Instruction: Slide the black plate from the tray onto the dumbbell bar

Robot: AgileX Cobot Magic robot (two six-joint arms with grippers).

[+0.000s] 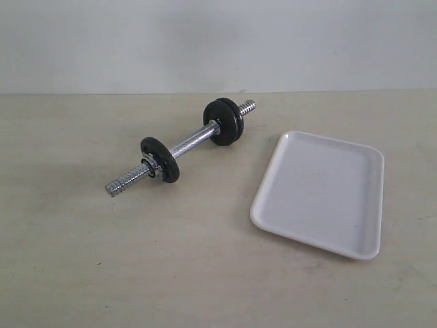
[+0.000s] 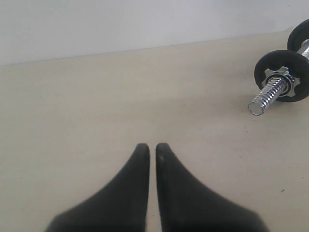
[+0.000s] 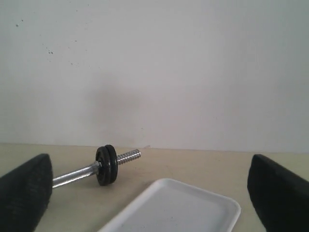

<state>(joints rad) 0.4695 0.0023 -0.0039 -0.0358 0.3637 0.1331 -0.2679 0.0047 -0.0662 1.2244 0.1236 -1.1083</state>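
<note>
So the tray (image 1: 321,198) has nothing in it at all, and all three discs I can see are on the dumbbell bar (image 1: 192,142). One sits behind a lock nut (image 2: 284,78) at the near end, and two are pressed together at the far end. My guess is the black plate (image 1: 231,116) is the outer one of that far pair, though honestly they look identical, so I can't say for sure. The left gripper (image 2: 152,151) is pinched closed on nothing, hanging over bare table (image 1: 102,260) well off the bar's threaded tip. The right gripper (image 3: 149,162) is spread wide and holding nothing, looking across the tray toward the far end of the bar. To me the sliding part looks done, so doing this bit well is mostly about not wrecking it. The bar lies loose on the table and will probably roll if nudged, so keep both arms clear of it. I can't make out a nut outside the far pair, so that plate could creep off along the thread.
</note>
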